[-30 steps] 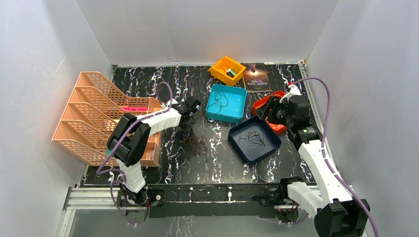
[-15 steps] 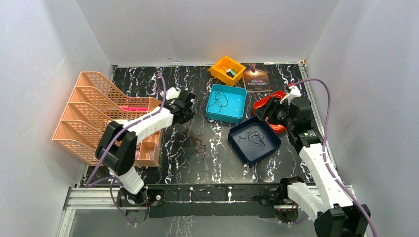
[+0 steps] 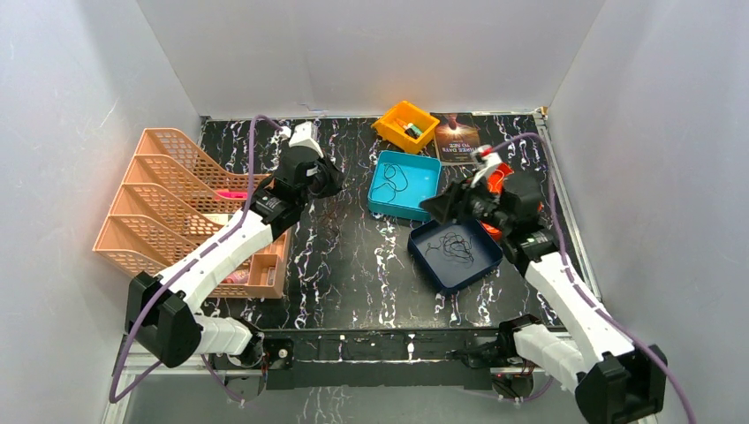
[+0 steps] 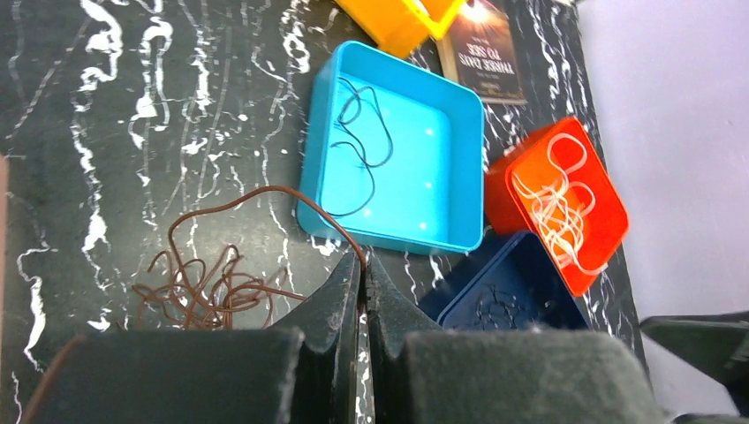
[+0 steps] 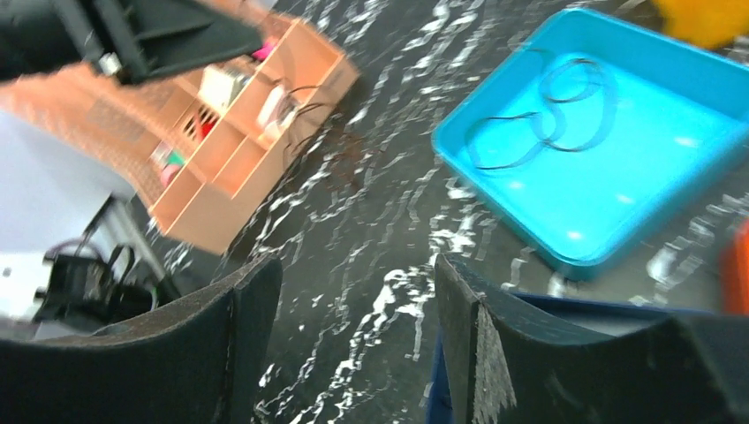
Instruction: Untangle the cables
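My left gripper is shut on one strand of the reddish-brown cable. The strand runs to a loopy clump hanging above the black marbled table, left of the light blue tray. The clump shows faintly under the gripper in the top view. A black cable lies in the light blue tray. Another black cable lies in the navy tray. A white cable lies in the red tray. My right gripper is open and empty, above the navy tray's left corner.
A peach mesh file organiser fills the left side. A small orange bin and a book sit at the back. The three trays crowd the middle right. White walls close in on the left, back and right.
My left gripper has moved back and up with the brown strand, and the clump has been lifted off the table. My right gripper has swung left from the red tray to over the navy tray.
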### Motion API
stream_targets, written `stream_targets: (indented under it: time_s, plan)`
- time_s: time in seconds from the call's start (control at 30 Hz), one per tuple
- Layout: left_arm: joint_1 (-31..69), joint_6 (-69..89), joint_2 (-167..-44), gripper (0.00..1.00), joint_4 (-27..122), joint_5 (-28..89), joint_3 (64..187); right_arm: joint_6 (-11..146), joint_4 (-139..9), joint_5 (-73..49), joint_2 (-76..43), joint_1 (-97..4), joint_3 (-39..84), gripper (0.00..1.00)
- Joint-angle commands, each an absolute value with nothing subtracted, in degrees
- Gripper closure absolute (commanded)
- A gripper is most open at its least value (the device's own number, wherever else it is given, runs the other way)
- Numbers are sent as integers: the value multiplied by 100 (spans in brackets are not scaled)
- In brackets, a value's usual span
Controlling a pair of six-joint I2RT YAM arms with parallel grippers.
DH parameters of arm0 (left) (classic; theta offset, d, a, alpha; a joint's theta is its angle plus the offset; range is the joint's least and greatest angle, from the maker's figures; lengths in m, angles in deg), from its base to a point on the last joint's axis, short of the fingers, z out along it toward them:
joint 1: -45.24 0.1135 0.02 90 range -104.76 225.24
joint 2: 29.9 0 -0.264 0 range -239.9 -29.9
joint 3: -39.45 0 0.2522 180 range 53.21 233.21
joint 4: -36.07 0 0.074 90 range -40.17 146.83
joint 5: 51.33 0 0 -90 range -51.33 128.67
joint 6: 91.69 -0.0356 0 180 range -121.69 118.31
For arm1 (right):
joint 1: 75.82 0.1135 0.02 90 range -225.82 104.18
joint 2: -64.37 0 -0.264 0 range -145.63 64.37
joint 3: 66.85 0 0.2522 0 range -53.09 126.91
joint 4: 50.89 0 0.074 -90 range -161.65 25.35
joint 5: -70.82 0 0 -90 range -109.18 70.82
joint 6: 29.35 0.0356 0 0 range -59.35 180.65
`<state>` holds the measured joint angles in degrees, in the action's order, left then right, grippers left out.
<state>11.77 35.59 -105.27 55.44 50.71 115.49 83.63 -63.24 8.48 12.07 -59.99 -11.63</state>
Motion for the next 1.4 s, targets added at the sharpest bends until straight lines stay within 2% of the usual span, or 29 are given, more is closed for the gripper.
stream_targets:
  time_s: [0.0,0.27,0.67,1.13,1.37]
  plan:
    - [1211,2963,-10367,100,5324,4093,11804,7856,-5230,576,889,-4857,-967,27]
    - [1210,2943,-10347,100,5379,3221,12185,7264,-2547,262,12,-3787,-1438,25]
    - [1204,3010,-10092,100,5585,3037,12348,7209,69,202,-1760,-3602,-1258,27]
    - [1205,3317,-9977,100,5581,2659,12545,7523,1255,150,-3475,-3305,-409,33]
    - [1211,3407,-9872,100,5727,2638,12919,7643,1068,108,-4113,-3278,-248,49]
